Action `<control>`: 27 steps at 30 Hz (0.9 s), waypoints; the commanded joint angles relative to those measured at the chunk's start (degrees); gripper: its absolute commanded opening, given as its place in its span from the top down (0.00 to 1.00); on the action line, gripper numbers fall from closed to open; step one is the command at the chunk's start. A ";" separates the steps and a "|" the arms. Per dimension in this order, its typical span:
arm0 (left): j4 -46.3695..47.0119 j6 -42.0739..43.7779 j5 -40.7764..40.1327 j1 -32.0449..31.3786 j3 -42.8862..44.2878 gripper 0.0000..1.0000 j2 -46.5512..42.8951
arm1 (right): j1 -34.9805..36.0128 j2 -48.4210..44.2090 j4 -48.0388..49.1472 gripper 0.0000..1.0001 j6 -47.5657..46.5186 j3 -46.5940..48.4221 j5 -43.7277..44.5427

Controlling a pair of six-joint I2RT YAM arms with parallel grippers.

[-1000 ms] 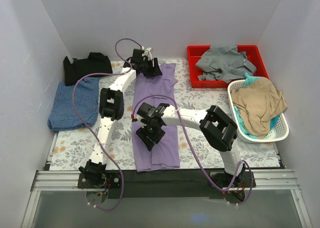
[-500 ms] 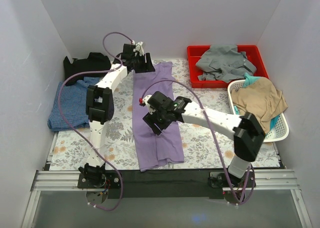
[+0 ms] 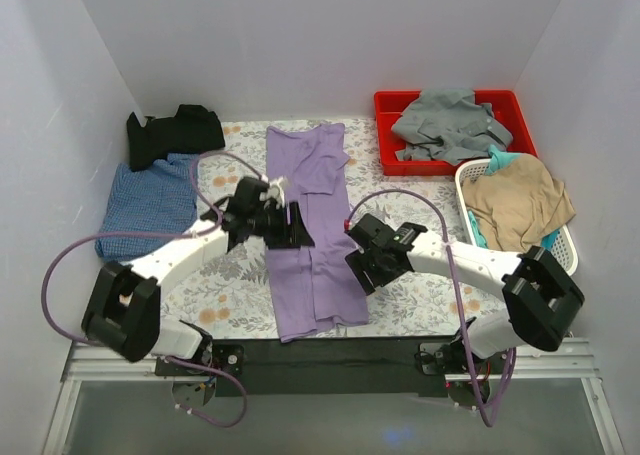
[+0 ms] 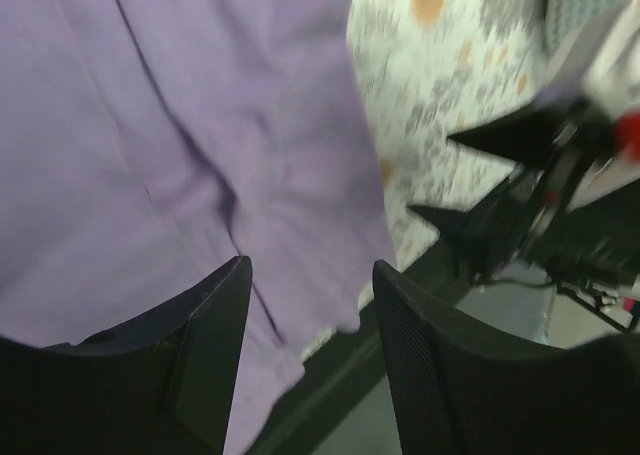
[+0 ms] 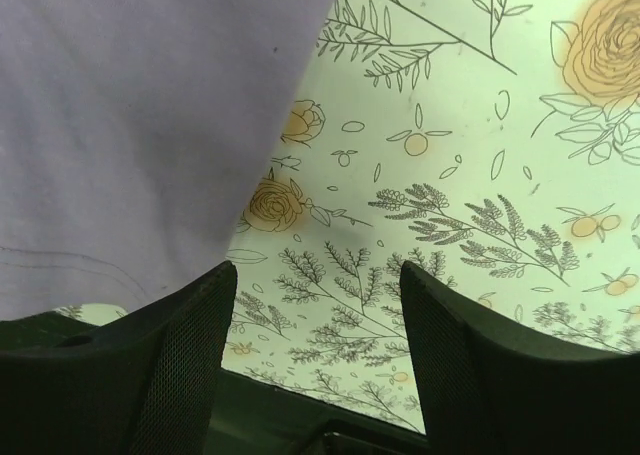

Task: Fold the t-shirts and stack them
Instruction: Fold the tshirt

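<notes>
The left arm has pulled back toward the near side since a moment ago. The left gripper (image 3: 294, 230), which was up at the far end of the lilac shirt (image 3: 312, 175), now hangs over the shirt's left edge about halfway along. The right gripper (image 3: 362, 271) has slid off the middle of the cloth and now sits at its right edge, over the flowered table cover (image 3: 410, 195).

The lilac shirt lies as a long narrow strip running from far to near down the middle of the table, with its near end close to the table's front edge.

In the left wrist view the left gripper (image 4: 310, 350) has its fingers (image 4: 205, 360) spread apart with nothing between them; lilac cloth fills the space below. In the right wrist view the right gripper (image 5: 315, 360) is likewise spread wide and holds nothing, with the shirt's edge (image 5: 130, 105) to the left and the flowered cover (image 5: 460, 175) under it.

The black shirt (image 3: 175, 130) sits bunched at the far left corner. The blue checked shirt (image 3: 150, 200) lies just near of it, along the left side, well apart from both grippers.

At the far right a red tray (image 3: 384, 161) holds a grey garment (image 3: 445, 125). Beside it, nearer, a white basket (image 3: 560, 267) holds a tan cloth (image 3: 515, 203).
</notes>
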 commanded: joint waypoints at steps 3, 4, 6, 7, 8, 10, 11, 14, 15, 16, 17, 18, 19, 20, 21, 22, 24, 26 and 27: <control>-0.22 -16.89 -4.76 -8.94 -15.63 0.51 -15.51 | -1.78 -8.53 5.69 0.27 6.63 -5.82 -4.81; -1.27 -18.14 -5.55 -10.18 -17.23 0.51 -17.10 | -1.87 -9.14 6.14 0.27 7.17 -7.31 -6.21; -3.20 -19.81 -8.45 -12.72 -19.86 0.51 -20.36 | -2.04 -10.81 6.93 0.27 8.66 -8.37 -7.19; -5.74 -21.47 -9.33 -13.61 -20.40 0.52 -21.06 | -1.87 -11.34 7.63 0.27 9.10 -9.77 -8.24; -6.89 -22.19 -10.03 -14.23 -21.02 0.52 -21.85 | -1.95 -12.57 8.42 0.27 9.72 -10.56 -8.60; -9.70 -25.16 -12.58 -16.43 -22.69 0.53 -23.88 | -1.96 -15.20 12.19 0.27 12.09 -13.89 -11.93; -10.33 -26.23 -13.46 -17.04 -23.13 0.53 -24.58 | -2.04 -16.08 13.25 0.27 12.97 -14.96 -12.20; -11.65 -29.13 -15.92 -19.07 -24.71 0.53 -27.13 | -2.13 -18.20 16.86 0.27 15.43 -17.25 -12.73; -12.00 -29.31 -16.36 -19.42 -25.06 0.53 -27.31 | -2.13 -18.38 17.12 0.27 15.44 -17.69 -12.91; -12.87 -29.49 -16.80 -19.51 -26.02 0.53 -27.40 | -2.13 -18.73 17.74 0.27 15.26 -17.61 -13.17; -13.06 -29.49 -16.81 -19.51 -26.47 0.53 -27.22 | -2.13 -19.08 18.52 0.27 15.09 -17.69 -13.61; -12.71 -29.49 -16.81 -19.51 -27.00 0.53 -27.05 | -2.13 -19.43 19.40 0.27 14.82 -17.78 -14.22; -11.57 -29.23 -16.72 -19.51 -27.35 0.53 -26.00 | -2.13 -19.52 20.98 0.27 14.30 -17.52 -14.83; -11.04 -28.88 -16.72 -19.51 -27.44 0.53 -25.30 | -2.13 -19.17 21.43 0.27 13.51 -17.08 -15.88; -10.51 -28.00 -16.98 -19.51 -27.27 0.53 -24.33 | -2.13 -18.82 21.61 0.27 13.33 -16.12 -16.07; -9.46 -27.56 -17.68 -19.51 -27.00 0.53 -21.80 | -2.13 -17.77 21.78 0.27 13.07 -15.76 -15.98; -8.40 -26.77 -17.95 -19.51 -25.78 0.53 -18.89 | -2.04 -16.54 23.45 0.27 12.01 -15.23 -16.33; -6.82 -25.89 -17.42 -19.60 -25.33 0.53 -15.21 | -2.13 -14.53 25.11 0.27 11.48 -14.53 -17.47; -6.47 -25.71 -17.16 -19.77 -25.50 0.53 -14.40 | -2.13 -13.82 25.73 0.27 10.87 -14.27 -18.26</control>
